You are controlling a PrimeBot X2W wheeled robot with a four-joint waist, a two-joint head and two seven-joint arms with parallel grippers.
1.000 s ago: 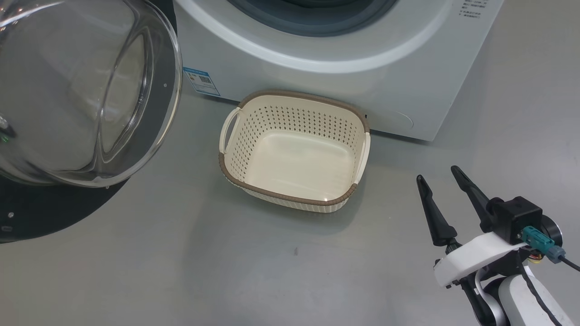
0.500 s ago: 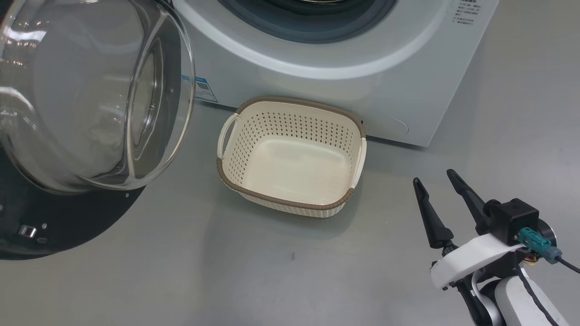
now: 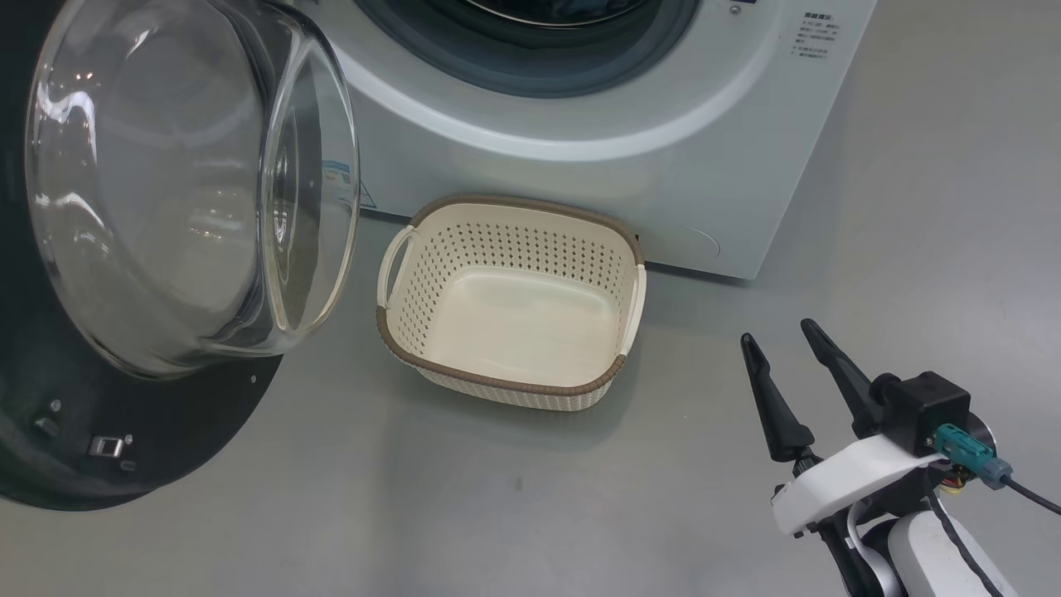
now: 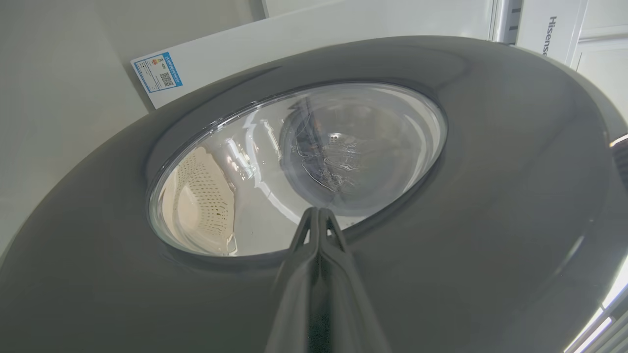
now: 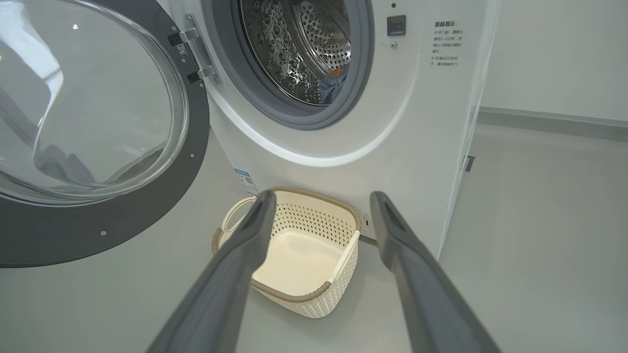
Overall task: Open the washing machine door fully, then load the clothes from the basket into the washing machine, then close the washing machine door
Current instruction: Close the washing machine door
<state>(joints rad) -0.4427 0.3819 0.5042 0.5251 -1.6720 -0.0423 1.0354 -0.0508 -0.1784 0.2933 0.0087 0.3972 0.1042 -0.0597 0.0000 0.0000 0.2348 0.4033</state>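
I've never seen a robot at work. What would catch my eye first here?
The washing machine door, a big clear glass bowl in a black rim, stands swung open at the left of the head view. On the floor before the washing machine sits an empty basket, and blue clothes show inside the drum. The right gripper hovers at lower right, fingers spread.

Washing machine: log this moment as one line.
basket empty | clothes in drum | door open | left gripper shut at door | right gripper open
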